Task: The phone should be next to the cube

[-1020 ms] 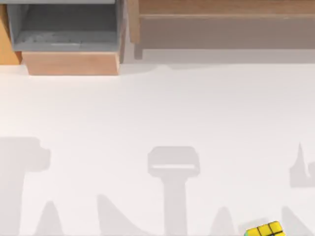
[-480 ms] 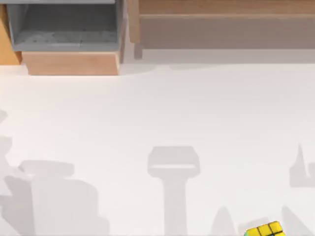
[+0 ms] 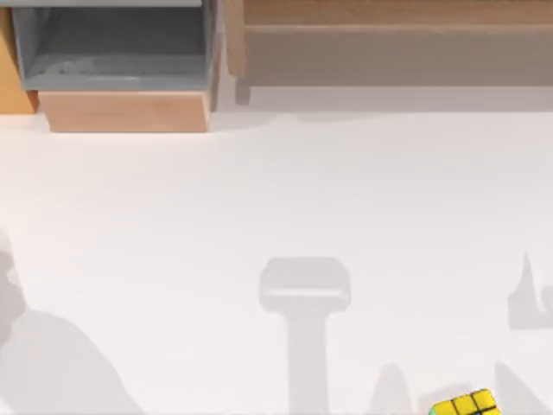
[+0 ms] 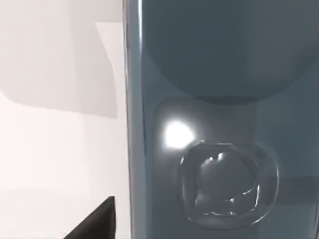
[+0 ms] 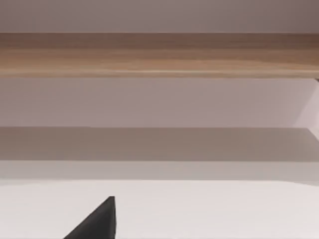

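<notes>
While the cube (image 3: 465,405) stays put, the phone (image 4: 219,119) looms close; left hand's grip unclear.

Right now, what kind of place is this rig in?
Probably a rendered office or home desk setup: a plain white tabletop, an open grey wooden-fronted drawer beside a long wooden shelf at the back, with a yellow puzzle cube and a glossy grey-blue phone as props.

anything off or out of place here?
Nothing damaged or spilled. Two things stand out: the cube sits at the table's very near edge on the right side, cut by the top view's frame. The phone is very close under the left wrist camera. The open drawer at far left holds nothing I can make out.
</notes>
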You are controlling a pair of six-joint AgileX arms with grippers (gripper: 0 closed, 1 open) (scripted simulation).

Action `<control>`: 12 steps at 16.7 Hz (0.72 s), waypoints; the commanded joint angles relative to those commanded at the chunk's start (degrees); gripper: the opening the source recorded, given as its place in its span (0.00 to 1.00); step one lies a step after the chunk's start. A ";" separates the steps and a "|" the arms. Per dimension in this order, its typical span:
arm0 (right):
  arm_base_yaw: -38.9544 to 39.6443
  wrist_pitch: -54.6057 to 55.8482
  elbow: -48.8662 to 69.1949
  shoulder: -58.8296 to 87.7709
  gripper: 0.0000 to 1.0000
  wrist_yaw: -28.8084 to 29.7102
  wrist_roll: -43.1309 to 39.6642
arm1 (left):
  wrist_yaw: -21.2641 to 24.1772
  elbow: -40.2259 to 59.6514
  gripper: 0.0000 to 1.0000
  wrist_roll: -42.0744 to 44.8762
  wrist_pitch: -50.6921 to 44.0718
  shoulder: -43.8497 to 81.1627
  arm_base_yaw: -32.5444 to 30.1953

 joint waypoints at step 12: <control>0.00 0.00 0.00 0.00 1.00 0.00 0.00 | -0.01 -1.23 1.00 0.87 5.33 5.09 0.57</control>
